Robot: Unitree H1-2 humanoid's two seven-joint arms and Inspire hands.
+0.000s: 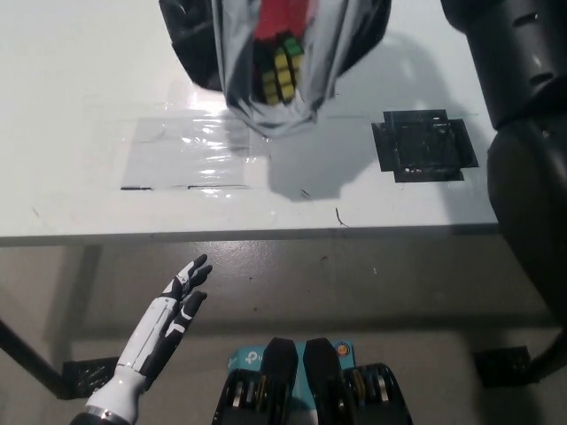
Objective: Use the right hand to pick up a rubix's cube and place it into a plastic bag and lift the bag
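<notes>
The bag [275, 62] hangs clear above the table top, the cube [279, 75] weighing down its bottom. The film is soft and slippery (best gripped at the gathered top). The right hand is out of view; the left hand [173, 314] rests spread below the near edge. Room lies open all round.
</notes>
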